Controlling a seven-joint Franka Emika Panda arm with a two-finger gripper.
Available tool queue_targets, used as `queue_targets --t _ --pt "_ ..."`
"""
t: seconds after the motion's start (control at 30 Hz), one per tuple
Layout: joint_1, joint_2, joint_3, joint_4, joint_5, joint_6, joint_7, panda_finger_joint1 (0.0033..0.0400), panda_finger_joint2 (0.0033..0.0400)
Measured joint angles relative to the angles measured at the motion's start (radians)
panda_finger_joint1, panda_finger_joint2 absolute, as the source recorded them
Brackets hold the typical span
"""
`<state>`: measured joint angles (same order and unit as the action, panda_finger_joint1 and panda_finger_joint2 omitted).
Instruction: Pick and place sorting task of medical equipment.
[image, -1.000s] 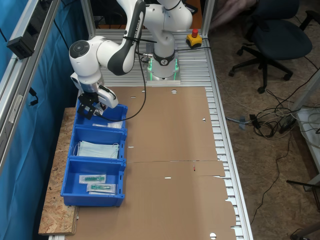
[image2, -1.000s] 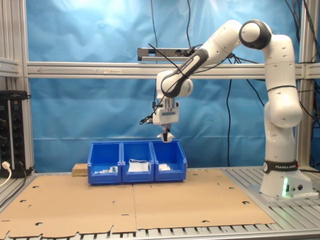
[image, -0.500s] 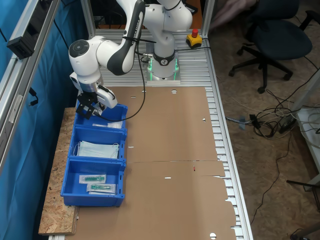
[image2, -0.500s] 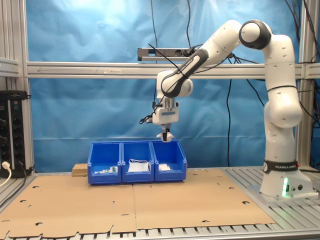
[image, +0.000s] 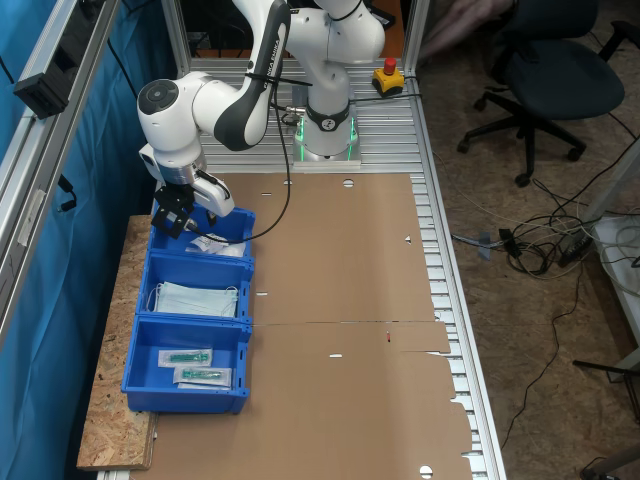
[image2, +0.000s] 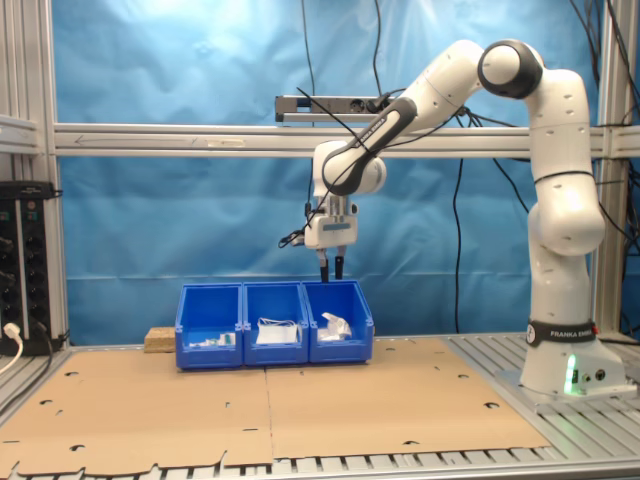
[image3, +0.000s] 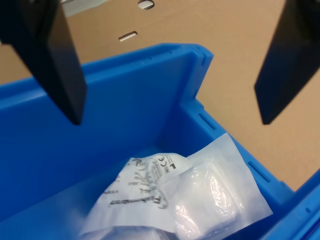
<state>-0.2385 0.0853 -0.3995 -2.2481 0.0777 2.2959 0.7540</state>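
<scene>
Gripper hangs with jaws apart and empty above the end bin, upper left of the first exterior view; the sachet lies inside, so this placement looks finished.

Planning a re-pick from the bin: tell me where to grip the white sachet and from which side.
Grip the white sachet by its raised corner edge, descending from straight above. It lies crumpled and tilted against the blue bin wall, so walls likely block sideways approaches; the open claw already hangs overhead.
</scene>
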Motion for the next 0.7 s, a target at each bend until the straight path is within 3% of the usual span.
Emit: queue_targets --t 0.07,0.1,0.23,0.27,0.43,0.7 --pt "0.000 0.000 0.000 0.000 0.000 0.000 0.000 0.0246 0.0246" --pt "0.000 0.000 0.000 0.000 0.000 0.000 0.000 0.0336 0.0336" --pt "0.003 0.000 0.000 0.004 0.000 0.000 0.000 0.0336 0.0336" --pt "0.005 0.000 0.000 0.007 0.000 0.000 0.000 0.0386 0.0386" --pt "0.012 -0.007 0.005 0.021 0.000 0.000 0.000 0.0386 0.0386" --pt "0.018 -0.076 0.095 0.057 0.000 -0.023 0.000 0.0399 0.0399"
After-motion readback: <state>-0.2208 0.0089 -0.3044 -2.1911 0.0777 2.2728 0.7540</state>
